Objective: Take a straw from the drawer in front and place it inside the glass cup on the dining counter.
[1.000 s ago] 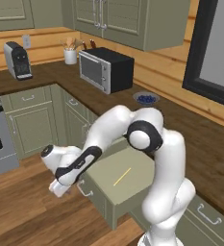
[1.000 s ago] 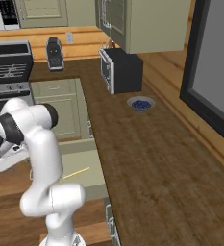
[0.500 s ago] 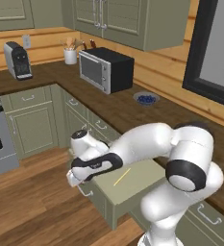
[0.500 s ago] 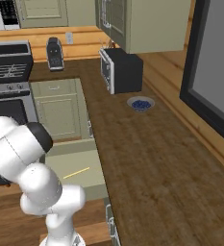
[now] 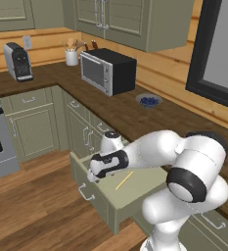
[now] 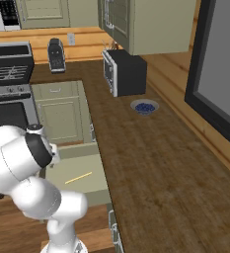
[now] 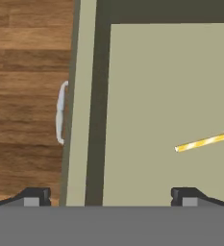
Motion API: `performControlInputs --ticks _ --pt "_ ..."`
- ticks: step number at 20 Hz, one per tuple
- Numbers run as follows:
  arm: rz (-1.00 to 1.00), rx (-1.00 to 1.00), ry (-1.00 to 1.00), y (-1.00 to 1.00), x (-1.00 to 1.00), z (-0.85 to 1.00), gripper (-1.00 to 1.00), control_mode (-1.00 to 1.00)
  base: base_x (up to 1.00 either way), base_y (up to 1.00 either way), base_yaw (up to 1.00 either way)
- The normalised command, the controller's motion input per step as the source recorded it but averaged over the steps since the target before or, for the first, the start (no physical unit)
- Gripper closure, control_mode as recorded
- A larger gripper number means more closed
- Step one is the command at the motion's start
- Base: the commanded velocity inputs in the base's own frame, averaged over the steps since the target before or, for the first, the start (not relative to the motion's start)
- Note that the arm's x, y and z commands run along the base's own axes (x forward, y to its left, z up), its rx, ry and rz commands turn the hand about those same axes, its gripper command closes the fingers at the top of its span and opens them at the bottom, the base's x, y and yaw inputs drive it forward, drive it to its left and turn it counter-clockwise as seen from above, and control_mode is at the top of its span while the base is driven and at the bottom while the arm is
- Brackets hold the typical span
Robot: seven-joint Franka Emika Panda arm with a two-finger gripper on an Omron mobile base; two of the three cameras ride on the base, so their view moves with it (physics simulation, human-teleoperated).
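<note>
The pincer (image 7: 108, 194) hangs over the pulled-out drawer (image 5: 135, 193) near its front wall, jaws spread wide and holding nothing, one tip over the floor side and the other over the flat bottom. The straw (image 7: 205, 142), thin, pale yellow and faintly striped, lies bare on that bottom with free space all round. Farther back on the worktop (image 5: 135, 117) stand a blue bowl (image 5: 148, 101) and microwave (image 5: 108, 71).

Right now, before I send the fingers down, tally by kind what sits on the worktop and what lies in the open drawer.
Coffee machine: 1
Utensil holder: 1
Microwave: 1
Bowl of blueberries: 1
Straw in the drawer: 1
Total: 5
</note>
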Motion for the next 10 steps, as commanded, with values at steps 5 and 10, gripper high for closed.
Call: performControlInputs --ticks 5,10 --pt "-0.02 0.00 0.00 -0.03 0.74 -0.28 -1.00 -1.00 0.00 0.00 0.00" --pt "-0.02 0.00 0.02 0.00 0.53 -0.42 -1.00 -1.00 0.00 0.00 0.00"
